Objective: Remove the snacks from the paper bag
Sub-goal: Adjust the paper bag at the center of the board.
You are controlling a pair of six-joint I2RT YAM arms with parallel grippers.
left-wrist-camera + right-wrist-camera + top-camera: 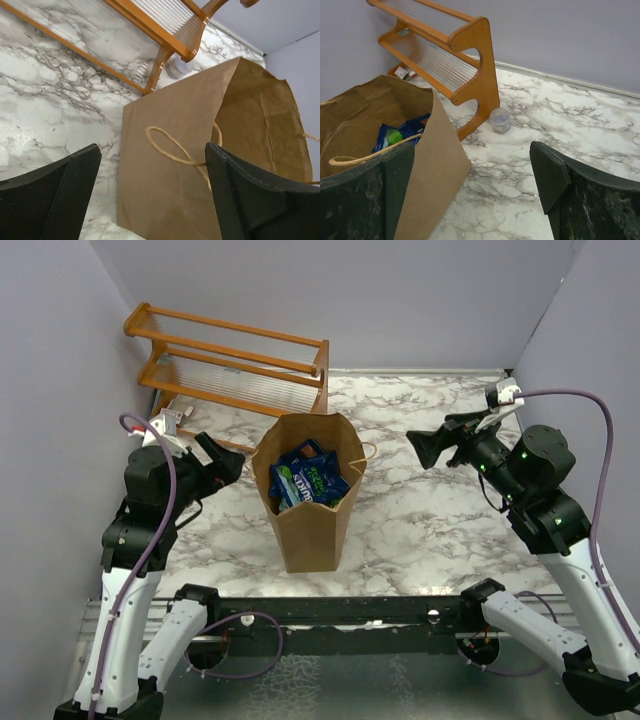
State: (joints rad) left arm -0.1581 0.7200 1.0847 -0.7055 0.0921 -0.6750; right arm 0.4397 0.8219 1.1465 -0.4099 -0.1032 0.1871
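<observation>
At the centre of the marble table the paper bag stands upright, its long axis vertical and its mouth open to the ceiling. The snacks are packed inside, blue and green packets just below the rim.

From above, my left gripper hangs just beside the bag's left wall, with the bag at 3 o'clock from it. My right gripper stands further off, with the bag at about 8 o'clock. Both have their fingers spread wide and hold nothing.

I judge the left arm the nearer one. Neither gripper is over the mouth, though, and since the packets can only be reached from straight above, the coming move turns on rising over the rim and then going down.

Only the top view shows the whole heap of packets. My left wrist camera sees just the bag's outer wall, a twisted handle and a strip of the bare inner wall, with no packets at all. My right wrist camera looks over the near rim and catches a corner of blue and green wrapper at 9 o'clock.

Behind the bag that view also shows the orange rack with a small lidded cup at its foot. The rack is close to the bag.
</observation>
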